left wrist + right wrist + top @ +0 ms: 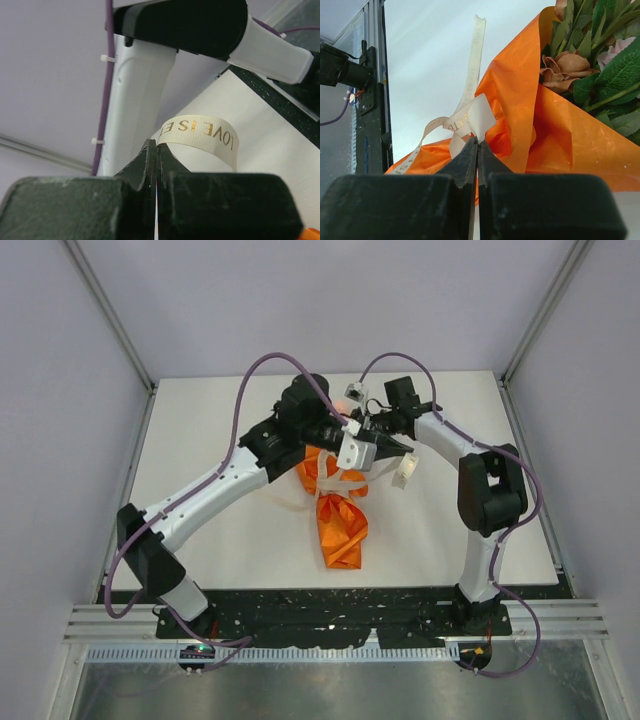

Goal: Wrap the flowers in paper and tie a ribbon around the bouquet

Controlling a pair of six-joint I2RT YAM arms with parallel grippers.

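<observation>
cream ribbon point(200, 131) — clamped by left gripper point(156, 148) and right gripper point(477, 143) at bouquet point(341, 525).

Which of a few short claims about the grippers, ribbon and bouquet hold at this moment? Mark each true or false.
1. The left gripper is shut on the ribbon. True.
2. The right gripper is open. False: it too is shut on the ribbon.
3. The paper is wrapped around the flowers. True.
4. The ribbon is plain. False: it bears gold lettering.
5. The bouquet stands upright. False: it lies on the table.
</observation>
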